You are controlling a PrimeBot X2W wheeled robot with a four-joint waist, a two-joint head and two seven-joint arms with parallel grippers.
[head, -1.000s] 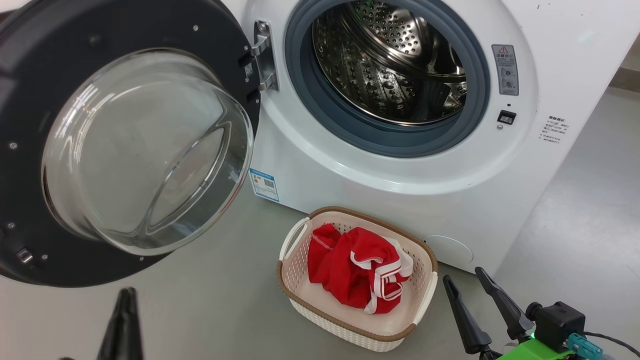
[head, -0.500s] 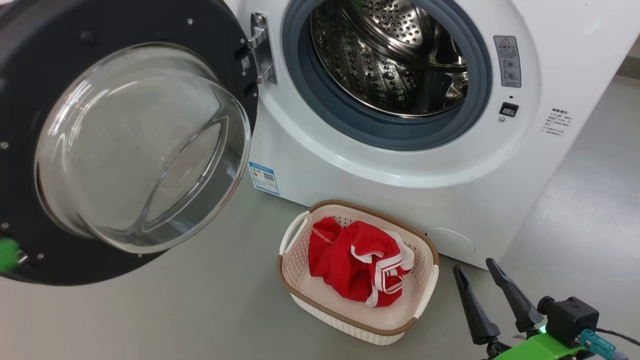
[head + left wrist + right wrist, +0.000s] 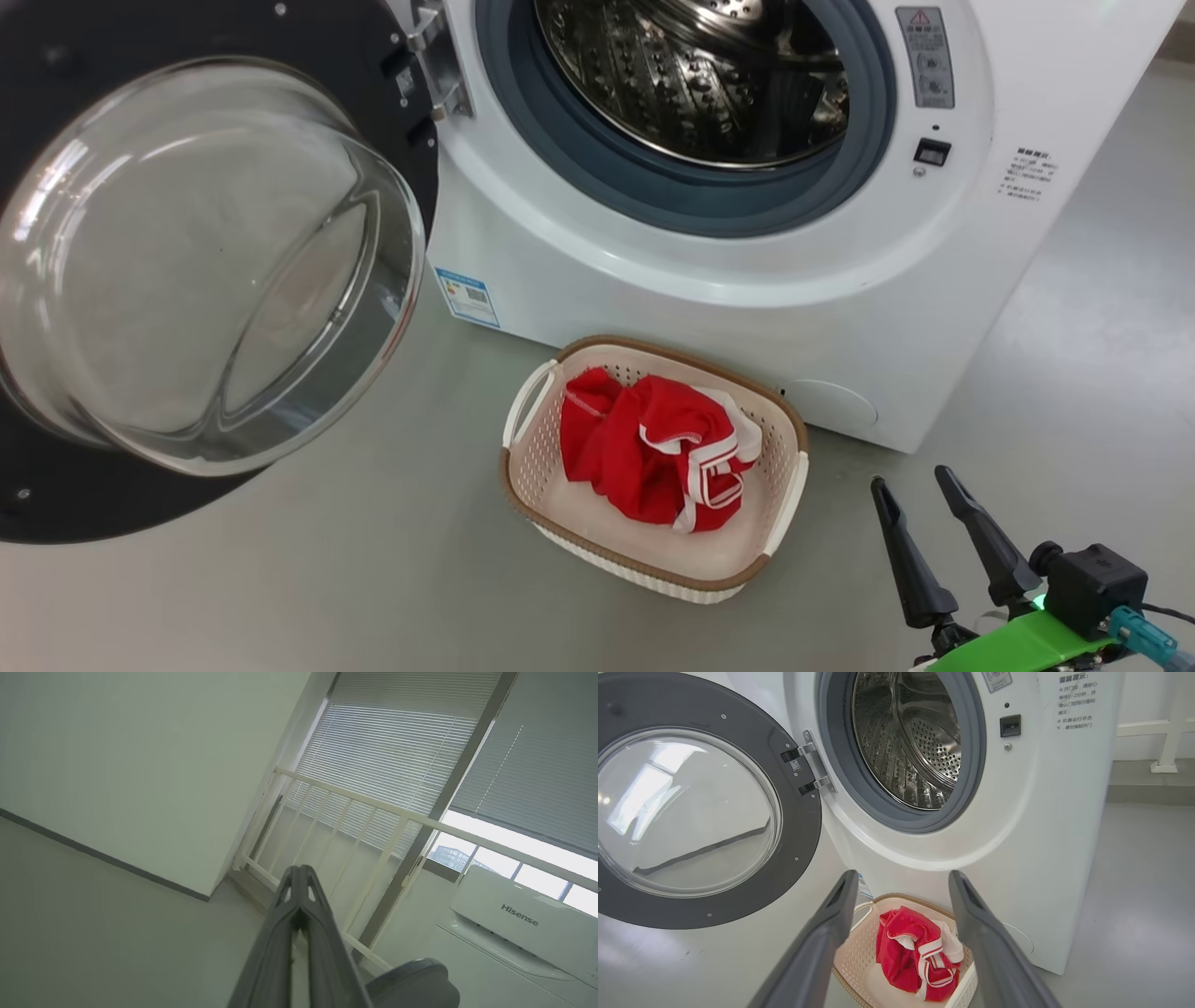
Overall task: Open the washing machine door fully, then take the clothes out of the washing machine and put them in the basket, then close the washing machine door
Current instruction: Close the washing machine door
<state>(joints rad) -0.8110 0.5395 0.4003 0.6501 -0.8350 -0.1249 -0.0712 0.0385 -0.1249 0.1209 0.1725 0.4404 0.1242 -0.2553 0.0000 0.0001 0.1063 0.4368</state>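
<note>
**Grey floor (image 3: pixel 373 579), door open at upper left**

The washing machine door (image 3: pixel 215 271) hangs wide at upper left; the clothes (image 3: pixel 644 448) lie in the basket (image 3: pixel 532 457). The right gripper (image 3: pixel 910 476), spread and empty, sits lower right, well apart from the door; the left gripper (image 3: pixel 299 872), pressed together, is probably nearer.

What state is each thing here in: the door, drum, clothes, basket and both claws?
washing machine door: wide open.
washing machine: drum looks empty.
basket: upright on the floor.
clothes: bunched inside it.
left claw: shut, empty.
right claw: open, empty.
</note>
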